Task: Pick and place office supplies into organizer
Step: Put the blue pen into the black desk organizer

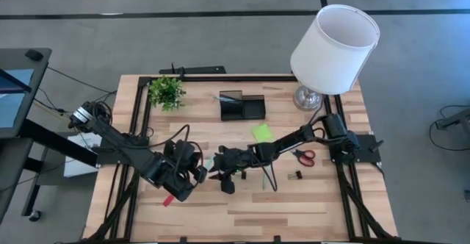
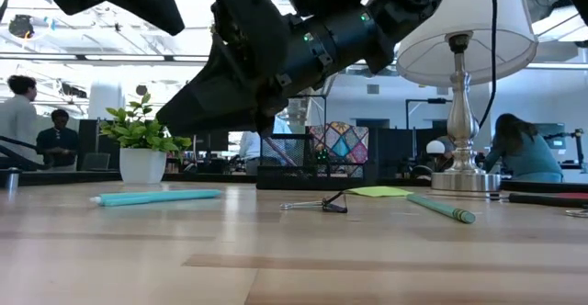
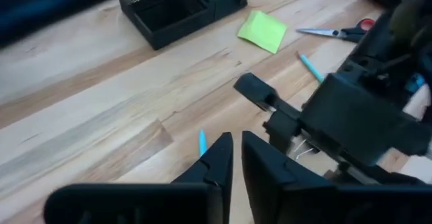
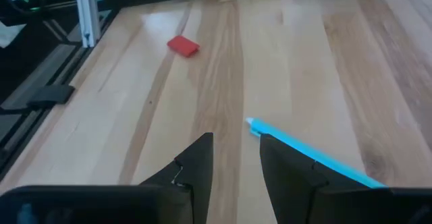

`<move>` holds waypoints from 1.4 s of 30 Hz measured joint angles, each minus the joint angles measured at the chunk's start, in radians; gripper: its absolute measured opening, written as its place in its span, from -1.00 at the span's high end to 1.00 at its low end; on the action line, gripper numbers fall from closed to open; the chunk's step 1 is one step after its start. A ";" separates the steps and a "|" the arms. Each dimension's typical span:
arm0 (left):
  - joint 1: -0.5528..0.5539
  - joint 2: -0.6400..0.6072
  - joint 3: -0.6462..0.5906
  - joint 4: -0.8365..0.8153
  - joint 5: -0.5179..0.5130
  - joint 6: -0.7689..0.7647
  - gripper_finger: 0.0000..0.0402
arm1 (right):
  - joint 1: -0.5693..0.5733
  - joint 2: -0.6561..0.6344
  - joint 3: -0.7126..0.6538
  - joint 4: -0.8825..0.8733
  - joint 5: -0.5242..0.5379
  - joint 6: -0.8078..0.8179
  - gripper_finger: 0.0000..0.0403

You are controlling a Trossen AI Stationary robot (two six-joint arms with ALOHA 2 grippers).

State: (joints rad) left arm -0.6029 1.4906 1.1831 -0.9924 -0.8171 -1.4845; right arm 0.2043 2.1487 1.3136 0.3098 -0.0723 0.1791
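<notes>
A teal pen (image 4: 307,155) (image 2: 156,197) lies flat on the table between my two grippers. My right gripper (image 4: 236,160) (image 1: 219,164) hovers low over the table, open, with bare wood between its fingers and the pen's tip just beside one finger. My left gripper (image 3: 236,160) (image 1: 198,175) hangs above the table close by, its fingers all but together and nothing between them. The black organizer (image 1: 242,106) (image 3: 182,5) stands at the far middle. A lime sticky-note pad (image 1: 262,132), red-handled scissors (image 1: 305,156), a black clip (image 2: 326,204), a second teal-green pen (image 2: 441,208) and a red eraser (image 4: 183,45) lie loose on the table.
A white-shaded lamp (image 1: 334,49) stands at the far right corner and a small potted plant (image 1: 166,91) at the far left. Another black clip (image 1: 297,176) lies near the right arm. Bare wood shows along the near edge. People are in the room beyond.
</notes>
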 joint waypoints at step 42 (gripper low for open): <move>-0.060 0.000 0.000 0.075 0.047 0.021 0.72 | 0.025 0.000 0.000 0.026 0.002 0.147 0.42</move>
State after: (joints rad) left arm -0.6628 1.4910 1.1828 -0.9173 -0.7704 -1.4631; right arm 0.2295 2.1490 1.3132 0.3355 -0.0700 0.3260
